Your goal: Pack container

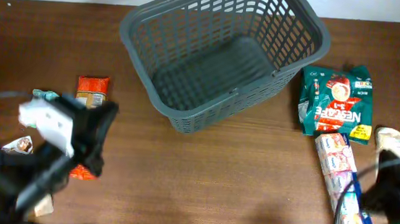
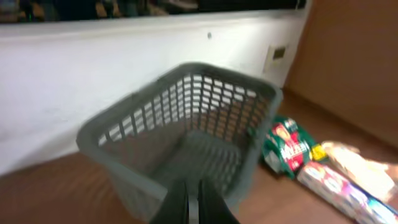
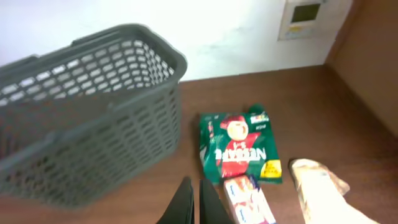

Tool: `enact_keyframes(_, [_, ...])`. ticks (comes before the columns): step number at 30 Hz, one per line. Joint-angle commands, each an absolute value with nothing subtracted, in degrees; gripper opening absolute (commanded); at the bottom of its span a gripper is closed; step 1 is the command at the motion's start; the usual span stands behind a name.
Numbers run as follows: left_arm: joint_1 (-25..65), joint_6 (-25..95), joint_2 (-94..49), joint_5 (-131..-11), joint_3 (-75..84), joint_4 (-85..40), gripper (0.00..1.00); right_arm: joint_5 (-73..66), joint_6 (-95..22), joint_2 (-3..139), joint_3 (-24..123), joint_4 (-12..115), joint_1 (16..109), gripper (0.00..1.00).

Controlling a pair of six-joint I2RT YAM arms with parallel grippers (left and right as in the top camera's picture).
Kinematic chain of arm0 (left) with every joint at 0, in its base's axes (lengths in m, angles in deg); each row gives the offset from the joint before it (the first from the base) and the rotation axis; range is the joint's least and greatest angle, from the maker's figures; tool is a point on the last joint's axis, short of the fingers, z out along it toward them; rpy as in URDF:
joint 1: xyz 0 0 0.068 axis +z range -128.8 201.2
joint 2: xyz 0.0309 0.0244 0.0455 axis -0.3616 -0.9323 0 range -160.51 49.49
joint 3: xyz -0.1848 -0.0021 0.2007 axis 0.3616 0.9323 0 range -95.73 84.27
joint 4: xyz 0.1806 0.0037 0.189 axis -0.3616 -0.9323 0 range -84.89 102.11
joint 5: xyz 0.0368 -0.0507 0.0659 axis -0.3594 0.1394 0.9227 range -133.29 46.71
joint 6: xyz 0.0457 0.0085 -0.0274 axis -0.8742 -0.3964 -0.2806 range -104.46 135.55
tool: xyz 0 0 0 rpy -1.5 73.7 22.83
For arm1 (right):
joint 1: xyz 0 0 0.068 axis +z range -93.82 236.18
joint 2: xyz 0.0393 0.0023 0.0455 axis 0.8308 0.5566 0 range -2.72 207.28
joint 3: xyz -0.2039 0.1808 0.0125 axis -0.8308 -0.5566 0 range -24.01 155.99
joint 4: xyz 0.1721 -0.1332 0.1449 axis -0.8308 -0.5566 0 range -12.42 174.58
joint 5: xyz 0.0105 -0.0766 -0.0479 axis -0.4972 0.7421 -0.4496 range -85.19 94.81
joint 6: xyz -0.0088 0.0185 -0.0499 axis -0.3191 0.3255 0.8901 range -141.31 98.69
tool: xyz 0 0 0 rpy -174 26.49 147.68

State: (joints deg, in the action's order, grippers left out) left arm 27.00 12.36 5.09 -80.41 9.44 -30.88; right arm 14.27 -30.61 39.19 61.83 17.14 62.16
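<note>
Left pincer [image 2: 192, 208] and right pincer [image 3: 196, 205] were closed tight, empty, both short of the empty basket [image 1: 219, 56]. Risk: descending unopened would likely shove the green packet [image 1: 337, 101], just right of the basket, not grasp it.

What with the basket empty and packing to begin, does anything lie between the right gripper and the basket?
Nothing upright. Seen from overhead, the green packet and the pink-and-white packet strip lie flat on the table between the right gripper and the basket; the right wrist view also shows them on the table beside the basket.

white wall [image 3: 236, 37], dark brown wooden table [image 1: 201, 185], small wall panel [image 3: 305, 15]
</note>
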Motion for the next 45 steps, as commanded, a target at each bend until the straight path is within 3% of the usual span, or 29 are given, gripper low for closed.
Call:
enact_keyframes(1, [27.2, 14.5, -3.3, -81.0, 8.6, -27.6, 0.02, 16.1, -32.1, 46.0, 62.3, 18.6, 61.8, 0.04])
enact_keyframes(9, [21.6, 13.8, -18.2, -78.3, -3.2, -28.2, 0.02, 11.0, -28.1, 61.4, 73.3, 13.4, 61.8, 0.04])
enact_keyframes(16, [5.3, 10.7, -19.3, -54.8, -13.4, -29.1, 0.02, 10.6, -24.5, 72.3, 95.7, 7.2, 61.8, 0.04])
enact_keyframes(21, [-4.8, 10.8, -19.7, -53.4, -14.0, -32.4, 0.02, 10.6, -24.5, 76.9, 105.6, 7.2, 61.8, 0.04])
enact_keyframes(37, [-26.9, 15.7, -30.5, -46.6, -14.0, -61.4, 0.02, 8.2, -24.5, 83.5, 111.3, 10.3, 61.7, 0.03])
enact_keyframes(45, [-30.4, 18.8, -37.9, -36.9, -13.8, -65.3, 0.02, 1.4, -21.7, 86.6, 111.4, 14.5, 59.2, 0.03])
